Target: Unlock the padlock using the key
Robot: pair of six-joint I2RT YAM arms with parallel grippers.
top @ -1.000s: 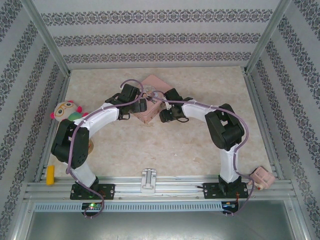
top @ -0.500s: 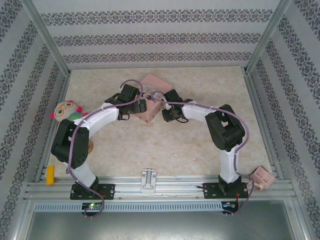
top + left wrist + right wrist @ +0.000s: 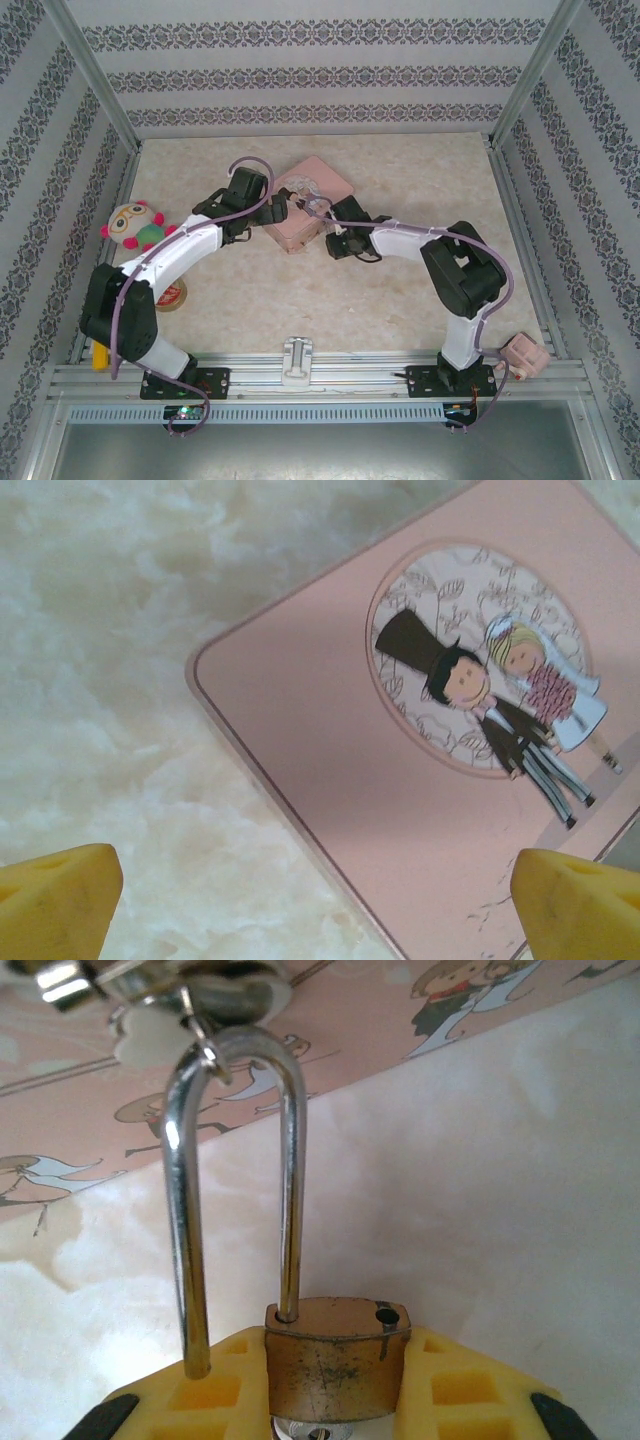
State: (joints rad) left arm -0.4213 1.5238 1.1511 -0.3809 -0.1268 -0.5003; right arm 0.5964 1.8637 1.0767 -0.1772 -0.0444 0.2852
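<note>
My right gripper (image 3: 338, 1400) is clamped on the brass padlock (image 3: 335, 1355). Its shackle (image 3: 183, 1210) is hooked through the pink tin (image 3: 300, 760) latch (image 3: 190, 980), one leg free of the body. My left gripper (image 3: 315, 905) hangs spread wide above the tin's lid.

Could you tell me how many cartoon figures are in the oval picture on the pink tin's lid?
2: a dark-haired groom with a top hat at the oval's centre, and a blonde bride beside him toward its image-right edge. None looks hidden.
</note>
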